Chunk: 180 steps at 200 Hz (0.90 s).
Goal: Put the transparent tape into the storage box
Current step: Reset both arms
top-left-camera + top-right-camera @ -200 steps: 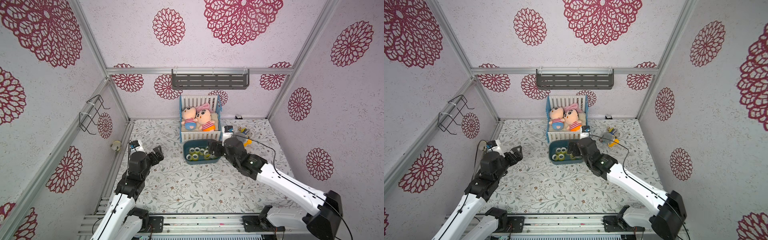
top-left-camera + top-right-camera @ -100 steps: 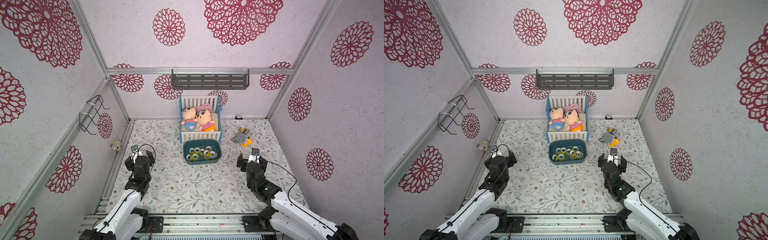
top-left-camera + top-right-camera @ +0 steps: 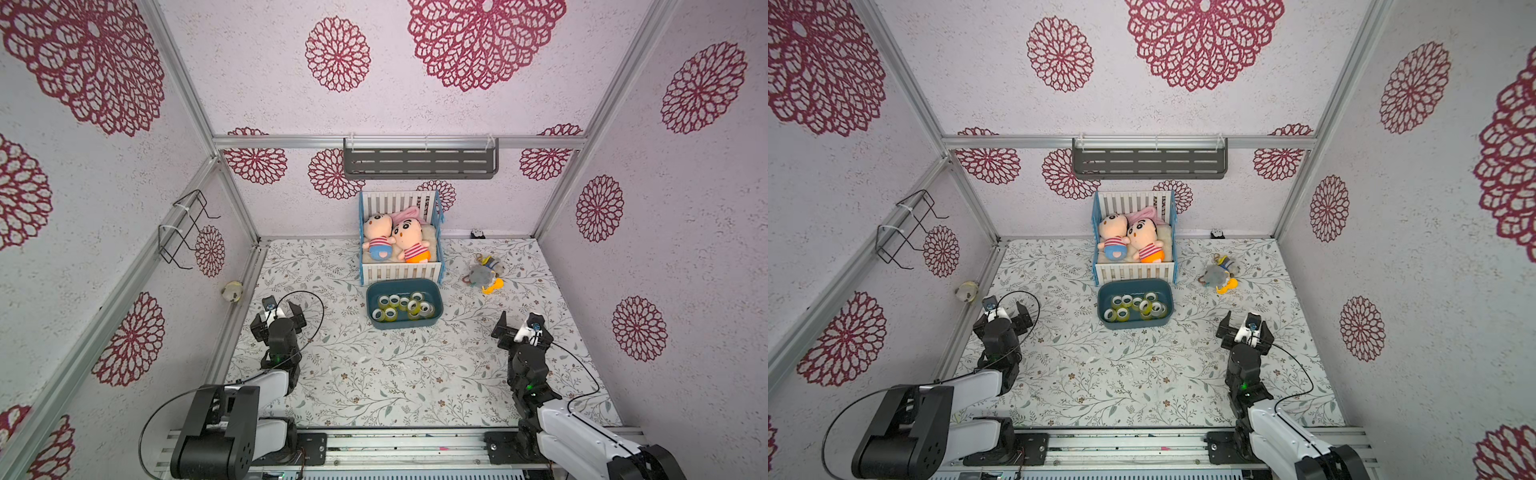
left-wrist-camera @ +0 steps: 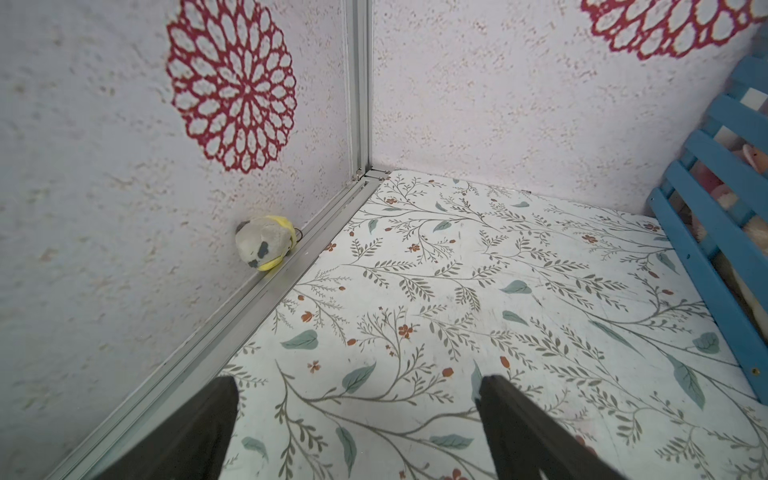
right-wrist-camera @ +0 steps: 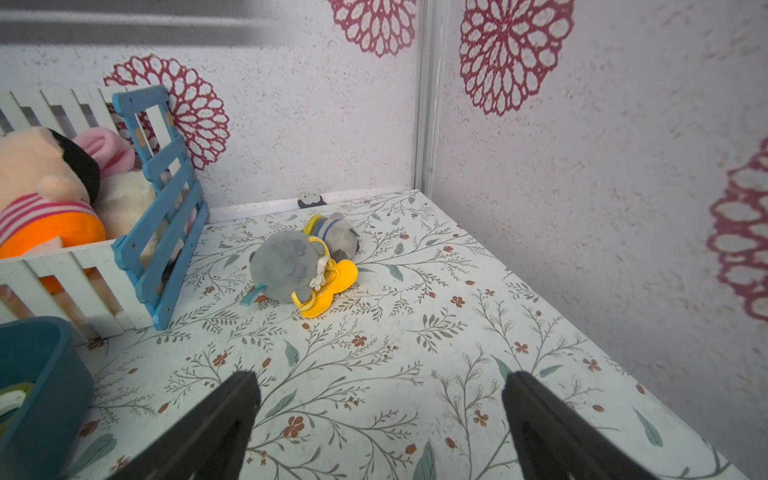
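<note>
The storage box [image 3: 405, 325] [image 3: 1136, 325] is a shallow teal tub on the floral mat, right in front of the crib. Several rolls of transparent tape [image 3: 390, 314] [image 3: 1122, 314] lie inside it. My left gripper [image 3: 277, 318] [image 3: 1000, 318] [image 4: 357, 386] is open and empty, low over the mat near the left wall, well left of the box. On the right side of the mat, my right gripper [image 3: 523, 330] [image 3: 1246, 332] [image 5: 382, 380] is also open and empty. In the right wrist view a corner of the box [image 5: 37, 374] shows at the edge.
A white-slatted, blue-framed crib [image 3: 401, 270] with two plush dolls stands against the back wall. A grey and yellow plush [image 3: 484, 274] [image 5: 299, 266] lies right of it. A small plush [image 3: 232, 291] [image 4: 264, 243] sits on the left rail. A grey shelf [image 3: 419, 164] hangs on the back wall.
The right gripper has left the box's right end and drawn back to the right front. The left arm has also pulled back toward the front. The jaws stay open.
</note>
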Available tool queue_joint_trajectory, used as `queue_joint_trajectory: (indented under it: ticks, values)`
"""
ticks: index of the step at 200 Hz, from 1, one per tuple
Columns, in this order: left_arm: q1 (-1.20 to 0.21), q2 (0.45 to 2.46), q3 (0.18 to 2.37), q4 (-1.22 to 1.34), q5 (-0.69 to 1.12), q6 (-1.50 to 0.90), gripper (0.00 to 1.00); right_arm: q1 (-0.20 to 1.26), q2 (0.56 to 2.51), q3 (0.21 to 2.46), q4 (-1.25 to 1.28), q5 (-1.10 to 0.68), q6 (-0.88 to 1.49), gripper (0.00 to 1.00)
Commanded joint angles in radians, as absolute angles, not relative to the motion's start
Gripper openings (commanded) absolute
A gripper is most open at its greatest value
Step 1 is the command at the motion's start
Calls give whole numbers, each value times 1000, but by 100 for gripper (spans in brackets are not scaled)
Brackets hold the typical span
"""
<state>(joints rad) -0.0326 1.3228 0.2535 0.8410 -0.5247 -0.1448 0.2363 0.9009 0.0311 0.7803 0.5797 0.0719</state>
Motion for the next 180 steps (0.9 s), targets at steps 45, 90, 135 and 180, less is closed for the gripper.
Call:
queue_joint_trajectory:
  ticks: [45,90,135,180]
  values:
    - [34,1554,283,1144,-405,-103,97,199,1147,80,1115,469,37,99]
    - [70,1542,396,909,-275,-102,97,193,1347,142,1301,409,-44,99]
    - [82,1554,412,900,-261,-108,97,140,1514,111,1515,344,-24,99]
    - [120,1551,431,856,-167,-124,97,108,1538,187,1388,310,4,99]
